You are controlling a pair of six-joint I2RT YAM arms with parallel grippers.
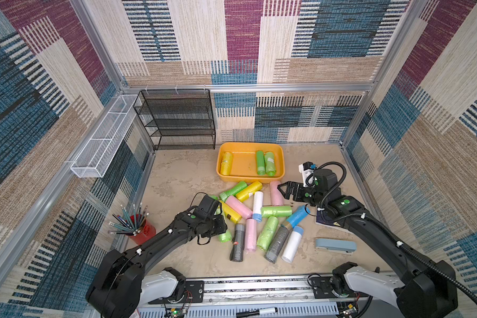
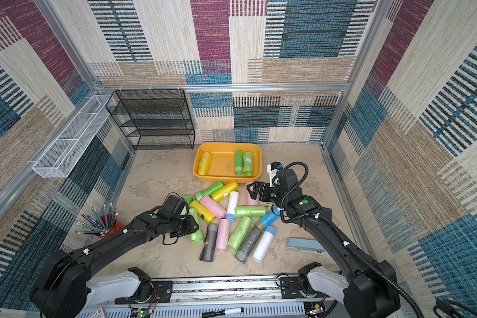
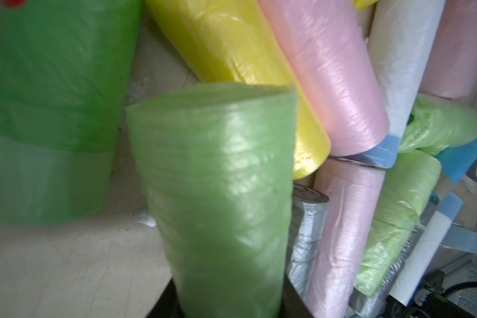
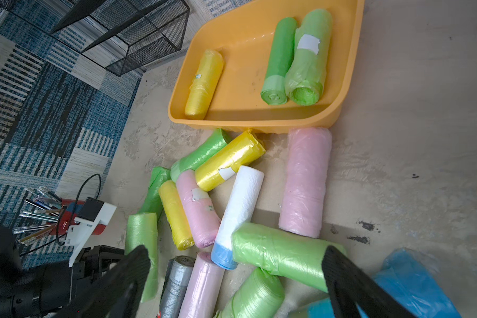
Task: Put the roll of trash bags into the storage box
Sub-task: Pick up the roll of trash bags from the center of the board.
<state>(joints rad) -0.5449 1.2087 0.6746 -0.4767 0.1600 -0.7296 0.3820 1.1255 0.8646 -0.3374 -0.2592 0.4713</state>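
Observation:
My left gripper (image 1: 220, 225) is shut on a pale green roll of trash bags (image 3: 218, 192) at the left edge of the pile; the roll's end pokes out below it (image 1: 225, 236) (image 2: 196, 234). In the left wrist view the dark jaws press both sides of the roll. The orange-yellow storage box (image 1: 245, 163) (image 2: 223, 163) (image 4: 243, 68) sits behind the pile, holding a yellow roll (image 1: 226, 163) and two green rolls (image 1: 265, 163). My right gripper (image 1: 282, 190) (image 4: 236, 272) hangs open and empty over the pile's right side, near a pink roll (image 4: 304, 181).
Several loose rolls (image 1: 259, 220) in green, yellow, pink, white, grey and blue lie mid-table. A black mesh rack (image 1: 176, 121) and a white wire basket (image 1: 102, 140) stand back left. A red pencil cup (image 1: 142, 231) sits left, a blue stapler (image 1: 335, 246) right.

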